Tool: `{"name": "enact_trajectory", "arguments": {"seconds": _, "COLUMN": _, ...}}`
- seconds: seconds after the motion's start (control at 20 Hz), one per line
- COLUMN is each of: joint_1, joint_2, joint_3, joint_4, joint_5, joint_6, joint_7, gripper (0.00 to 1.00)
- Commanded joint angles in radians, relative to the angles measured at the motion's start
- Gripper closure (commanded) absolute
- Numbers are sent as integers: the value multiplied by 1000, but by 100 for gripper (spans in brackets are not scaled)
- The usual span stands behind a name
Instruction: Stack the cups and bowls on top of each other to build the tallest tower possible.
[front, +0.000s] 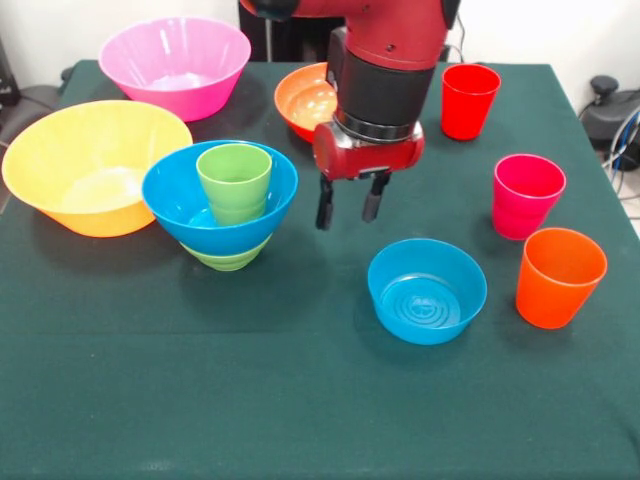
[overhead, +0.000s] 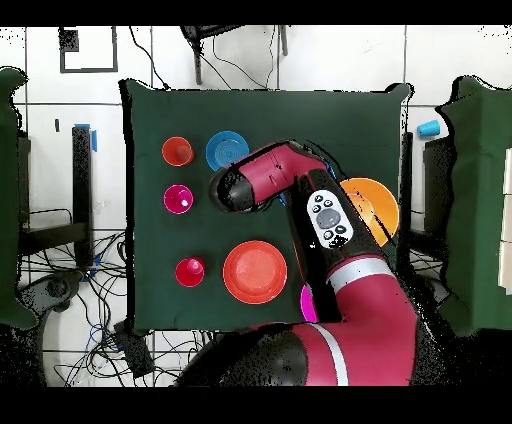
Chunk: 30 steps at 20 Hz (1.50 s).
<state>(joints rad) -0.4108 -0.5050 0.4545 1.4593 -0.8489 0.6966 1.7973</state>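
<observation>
The tower stands left of centre: the wide blue bowl (front: 190, 205) sits on the small green bowl (front: 228, 259), and the light green cup (front: 235, 182) stands upright inside the blue bowl. My gripper (front: 348, 212) hangs open and empty just right of the tower, above the cloth, behind the small translucent blue bowl (front: 427, 290). The orange cup (front: 560, 277), magenta cup (front: 527, 195) and red cup (front: 469, 100) stand upright on the right. In the overhead view my arm hides the tower and the gripper.
The big yellow-orange bowl (front: 95, 165) and big pink bowl (front: 175, 65) sit at the far left and back left. The shallow orange-red bowl (front: 303, 100) lies behind my arm. All rest on a dark green cloth (front: 300, 400). The overhead view shows the orange-red bowl (overhead: 254, 271) and the small blue bowl (overhead: 227, 150).
</observation>
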Motion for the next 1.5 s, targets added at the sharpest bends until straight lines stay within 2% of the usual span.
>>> {"name": "enact_trajectory", "arguments": {"seconds": 0.05, "joint_1": 17, "joint_2": 13, "joint_3": -92, "joint_4": 102, "joint_5": 1, "joint_6": -53, "joint_7": 130, "gripper": 0}}
{"name": "enact_trajectory", "arguments": {"seconds": 0.6, "joint_1": 2, "joint_2": -43, "joint_3": -115, "joint_4": 257, "joint_5": 31, "joint_6": -168, "joint_7": 141, "gripper": 0}}
{"name": "enact_trajectory", "arguments": {"seconds": 0.9, "joint_1": 8, "joint_2": -53, "joint_3": -118, "joint_4": 304, "joint_5": 64, "joint_6": -202, "joint_7": 156, "gripper": 0}}
{"name": "enact_trajectory", "arguments": {"seconds": 1.3, "joint_1": -15, "joint_2": -76, "joint_3": -104, "joint_4": 330, "joint_5": 135, "joint_6": -156, "joint_7": 88, "gripper": 0}}
{"name": "enact_trajectory", "arguments": {"seconds": 1.5, "joint_1": -18, "joint_2": -100, "joint_3": -116, "joint_4": 352, "joint_5": 138, "joint_6": -142, "joint_7": 63, "gripper": 0}}
